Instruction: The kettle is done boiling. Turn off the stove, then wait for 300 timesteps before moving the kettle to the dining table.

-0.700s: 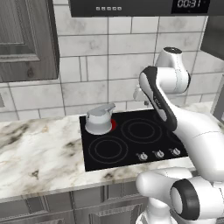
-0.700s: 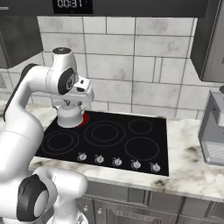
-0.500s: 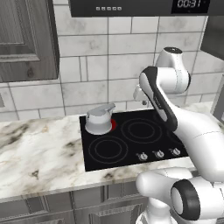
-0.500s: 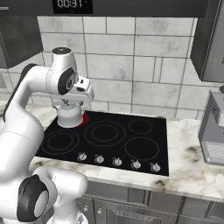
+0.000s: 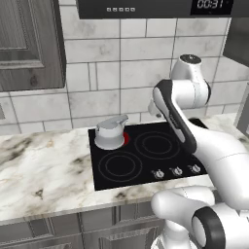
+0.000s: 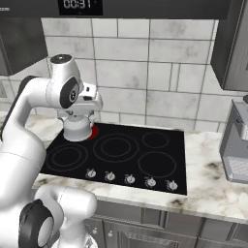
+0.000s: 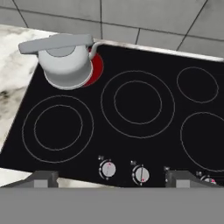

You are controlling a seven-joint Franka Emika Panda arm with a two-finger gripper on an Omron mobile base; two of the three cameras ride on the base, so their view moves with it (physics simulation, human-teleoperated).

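Observation:
The silver-grey kettle (image 5: 109, 133) (image 6: 77, 128) (image 7: 65, 63) stands on the back left burner of the black stove (image 5: 146, 163) (image 6: 145, 160) (image 7: 135, 100). That burner (image 7: 97, 68) glows red under it. A row of small silver knobs (image 7: 108, 169) (image 6: 130, 179) (image 5: 176, 171) runs along the stove's front edge. My gripper (image 7: 111, 178) hangs open above the stove's front, with nothing between its fingers and the knobs well below its tips. The kettle lies up and to the left in the hand view. The dining table is out of view.
Marble counter (image 5: 44, 170) (image 6: 213, 186) flanks the stove on both sides. A grey appliance (image 6: 236, 150) stands on the counter at the right. Dark cabinets (image 5: 29, 44) (image 6: 232, 43) and a hood with a clock (image 6: 80, 6) hang above; a tiled wall is behind.

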